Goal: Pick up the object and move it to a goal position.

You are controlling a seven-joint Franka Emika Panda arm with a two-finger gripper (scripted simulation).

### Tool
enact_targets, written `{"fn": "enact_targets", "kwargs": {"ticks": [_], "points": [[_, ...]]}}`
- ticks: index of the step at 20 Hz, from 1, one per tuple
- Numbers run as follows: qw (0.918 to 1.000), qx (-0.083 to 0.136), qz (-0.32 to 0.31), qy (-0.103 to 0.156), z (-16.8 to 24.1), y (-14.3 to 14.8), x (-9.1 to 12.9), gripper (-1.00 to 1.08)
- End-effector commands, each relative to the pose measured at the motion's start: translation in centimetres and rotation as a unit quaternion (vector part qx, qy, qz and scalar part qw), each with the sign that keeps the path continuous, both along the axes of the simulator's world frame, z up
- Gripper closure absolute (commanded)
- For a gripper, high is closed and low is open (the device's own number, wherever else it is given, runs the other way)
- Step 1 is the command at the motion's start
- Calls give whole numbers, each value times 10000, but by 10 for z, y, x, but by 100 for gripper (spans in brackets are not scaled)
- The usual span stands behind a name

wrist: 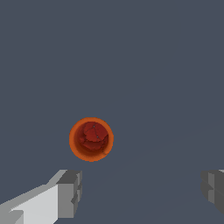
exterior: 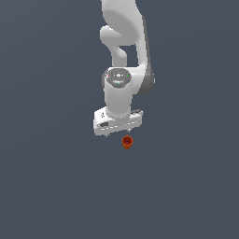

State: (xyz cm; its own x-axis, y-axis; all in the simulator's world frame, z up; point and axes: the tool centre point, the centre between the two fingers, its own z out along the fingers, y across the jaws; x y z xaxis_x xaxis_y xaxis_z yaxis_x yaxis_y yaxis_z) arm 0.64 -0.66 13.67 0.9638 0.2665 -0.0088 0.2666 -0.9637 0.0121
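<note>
From my wrist camera, the nearest things are my gripper's (wrist: 140, 192) two grey fingertips (wrist: 70, 192), spread wide apart with bare slate-grey floor (wrist: 166, 65) between them; they grip nothing. Just beyond the fingertips sits the orange-red cup (wrist: 91, 139), upright, its darker hollow facing my lens. It lies outside the gap between the fingers, nearer one fingertip than the other, and touches neither. All round the cup's rim I see only flat floor, open on every side.

In the exterior view the cup (exterior: 127, 142) stands just below the white gripper (exterior: 118, 135), toward that view's right of the hand's middle. The arm (exterior: 126, 42) rises behind the cup. I cannot tell how high the fingertips hang above the floor (exterior: 46, 186).
</note>
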Motion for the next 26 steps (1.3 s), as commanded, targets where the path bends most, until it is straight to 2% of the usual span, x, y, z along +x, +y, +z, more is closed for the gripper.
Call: {"fn": "enact_targets", "kwargs": {"ticks": [1, 5, 14, 20, 26], "points": [[9993, 2, 377, 5, -7, 6, 0, -92], [9945, 14, 1045, 8, -20, 18, 0, -92], [9767, 53, 2144, 1, -41, 39, -1, -92], [9684, 71, 2493, -6, -47, 46, -1, -92], [9673, 74, 2533, -5, -49, 47, -2, -92]]}}
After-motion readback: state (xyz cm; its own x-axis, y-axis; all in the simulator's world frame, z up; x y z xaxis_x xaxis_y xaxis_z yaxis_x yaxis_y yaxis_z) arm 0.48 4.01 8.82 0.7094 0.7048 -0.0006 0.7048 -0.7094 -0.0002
